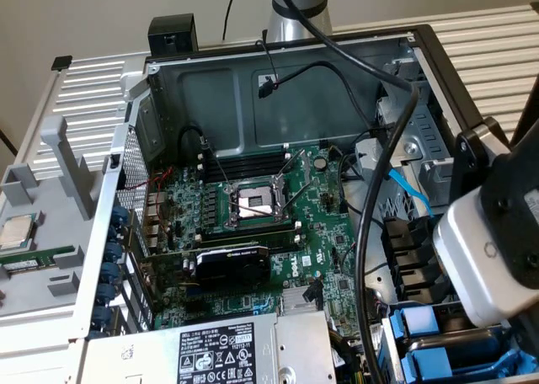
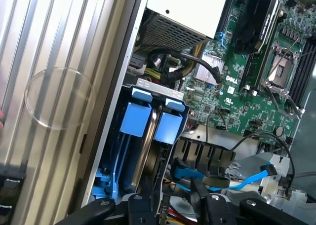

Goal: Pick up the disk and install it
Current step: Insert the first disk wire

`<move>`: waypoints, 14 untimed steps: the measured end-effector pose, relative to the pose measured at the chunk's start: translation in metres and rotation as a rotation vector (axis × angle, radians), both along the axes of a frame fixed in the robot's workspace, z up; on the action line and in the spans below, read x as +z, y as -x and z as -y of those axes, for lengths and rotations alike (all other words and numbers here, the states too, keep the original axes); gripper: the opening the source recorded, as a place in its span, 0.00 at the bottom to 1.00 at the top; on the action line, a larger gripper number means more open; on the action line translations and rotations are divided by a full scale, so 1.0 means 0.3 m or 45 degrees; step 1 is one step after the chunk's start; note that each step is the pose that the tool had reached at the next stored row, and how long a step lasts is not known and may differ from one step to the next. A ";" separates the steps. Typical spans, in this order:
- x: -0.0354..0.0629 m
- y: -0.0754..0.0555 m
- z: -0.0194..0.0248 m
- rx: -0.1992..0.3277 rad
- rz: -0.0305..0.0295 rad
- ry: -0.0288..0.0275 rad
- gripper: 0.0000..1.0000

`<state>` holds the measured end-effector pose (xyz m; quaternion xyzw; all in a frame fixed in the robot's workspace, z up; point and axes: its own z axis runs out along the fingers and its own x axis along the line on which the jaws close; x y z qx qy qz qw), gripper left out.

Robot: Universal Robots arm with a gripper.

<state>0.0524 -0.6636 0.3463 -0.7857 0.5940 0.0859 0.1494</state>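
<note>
The disk stands on edge in the drive bay at the case's corner. I see its silver side and dark face between two blue carrier tabs. Its near end runs up to my left black finger. My gripper sits right over the bay, jaws half apart. In the exterior view the arm's wrist block hangs over the blue carriers at the exterior view's lower right, covering the fingers.
The open case holds the green motherboard with an empty CPU socket, a black graphics card and a grey power-supply box. Black cables and a blue data cable cross beside the bay. A CPU chip lies on the ribbed tray.
</note>
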 end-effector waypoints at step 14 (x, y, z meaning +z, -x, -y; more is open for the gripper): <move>-0.007 -0.002 0.014 -0.010 0.0001 -0.0132 0.43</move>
